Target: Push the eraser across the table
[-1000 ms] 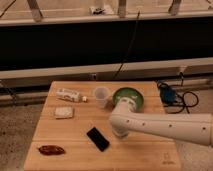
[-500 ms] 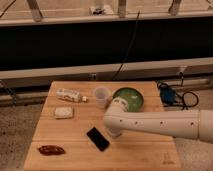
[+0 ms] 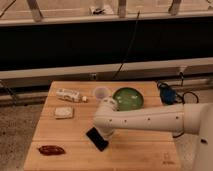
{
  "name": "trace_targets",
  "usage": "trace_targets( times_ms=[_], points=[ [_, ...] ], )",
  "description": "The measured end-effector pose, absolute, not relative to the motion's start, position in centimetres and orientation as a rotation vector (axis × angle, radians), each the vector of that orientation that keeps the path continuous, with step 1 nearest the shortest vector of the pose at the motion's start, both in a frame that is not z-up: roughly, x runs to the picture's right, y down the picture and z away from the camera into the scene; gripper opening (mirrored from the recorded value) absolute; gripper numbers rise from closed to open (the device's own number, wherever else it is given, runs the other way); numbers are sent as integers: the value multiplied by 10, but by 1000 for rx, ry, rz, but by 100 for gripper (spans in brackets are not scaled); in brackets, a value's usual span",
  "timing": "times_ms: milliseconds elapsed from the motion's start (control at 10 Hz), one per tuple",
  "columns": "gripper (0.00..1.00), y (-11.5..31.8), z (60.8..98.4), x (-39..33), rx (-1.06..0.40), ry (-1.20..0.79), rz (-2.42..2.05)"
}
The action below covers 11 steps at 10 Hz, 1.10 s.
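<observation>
As I steer from afar, the white arm [image 3: 150,119] reaches in from the right edge of the frame and bends down at centre, bringing the gripper [image 3: 101,131] to the upper right long side of the eraser [image 3: 96,138]. Whether it touches the block or only stands just beside it I cannot tell, since the arm's bulk covers the tip.

The eraser lies flat and slanted on the table [image 3: 135,157], low and slightly left of centre. Across the upper part of the tabletop sit a green bowl [image 3: 128,97] right of centre, a pale cup [image 3: 101,92] just left of it, a white bottle [image 3: 68,95] lying on its side further left, and a greyish pad [image 3: 64,112] below the bottle. A reddish-brown oblong [image 3: 51,149] rests near the lower left corner.

My reading is that the approach is finished and the push itself is about to start. The next move calls for a low, steady sweep with the tip held against the block's long side, aimed at open planks toward the lower left. Too steep a line would run the eraser toward the oblong or off the front edge.
</observation>
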<state>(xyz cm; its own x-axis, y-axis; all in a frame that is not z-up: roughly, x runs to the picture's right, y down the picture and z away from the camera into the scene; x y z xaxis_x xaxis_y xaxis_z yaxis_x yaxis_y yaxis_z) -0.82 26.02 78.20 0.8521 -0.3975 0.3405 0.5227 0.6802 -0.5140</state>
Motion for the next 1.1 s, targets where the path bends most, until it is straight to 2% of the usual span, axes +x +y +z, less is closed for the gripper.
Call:
trace_targets(
  times_ms=[1100],
  points=[
    [2, 263, 787, -107, -603, -282, -756]
  ],
)
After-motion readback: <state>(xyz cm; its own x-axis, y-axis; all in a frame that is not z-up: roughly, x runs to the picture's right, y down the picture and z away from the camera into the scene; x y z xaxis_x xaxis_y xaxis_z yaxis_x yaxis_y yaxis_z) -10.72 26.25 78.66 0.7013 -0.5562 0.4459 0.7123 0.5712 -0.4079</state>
